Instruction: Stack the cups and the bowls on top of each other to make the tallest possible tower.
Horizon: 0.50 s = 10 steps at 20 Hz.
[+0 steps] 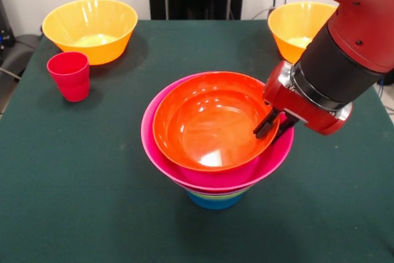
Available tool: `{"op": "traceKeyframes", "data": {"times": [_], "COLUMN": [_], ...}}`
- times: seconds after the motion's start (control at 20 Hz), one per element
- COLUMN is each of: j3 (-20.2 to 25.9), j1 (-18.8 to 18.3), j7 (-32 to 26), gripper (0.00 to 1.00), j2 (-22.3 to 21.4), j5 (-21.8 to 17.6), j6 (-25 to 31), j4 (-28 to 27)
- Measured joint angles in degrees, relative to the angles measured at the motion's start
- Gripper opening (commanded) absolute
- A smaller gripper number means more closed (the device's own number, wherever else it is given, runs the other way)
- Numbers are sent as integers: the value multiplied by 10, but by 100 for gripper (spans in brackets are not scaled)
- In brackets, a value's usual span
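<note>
A: Nearest us, what's standing on the counter point(74, 201)?

B: The tower point(215, 152). A blue base bowl point(212, 201) at the bottom, thin green and yellowish rims just above it, then the pink bowl point(161, 158), with the orange bowl point(209, 121) nested on top, sitting a little tilted.

A: And the gripper point(271, 126)?

B: Its dark fingers point(266, 129) are narrow, right at the orange bowl's rim on the right side. They seem to pinch that rim, though the contact itself is hard to make out.

A: So which step?

B: I'd judge it's seating the orange bowl. Next it needs to let go cleanly and lift straight up without dragging the bowl askew, then fetch another piece.

A: What's left, further back?

B: One red cup point(69, 75) at the left, and two yellow-orange bowls: one point(90, 29) behind the cup, one point(298, 29) at the far right, partly hidden by the arm. No blue cup in sight.
</note>
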Motion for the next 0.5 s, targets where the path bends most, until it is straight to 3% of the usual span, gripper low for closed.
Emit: {"op": "traceKeyframes", "data": {"times": [0.5], "j3": [0], "j1": [1], "j7": [0], "gripper": [0], "j2": [-1], "j5": [1], "j6": [0], "j4": [5]}}
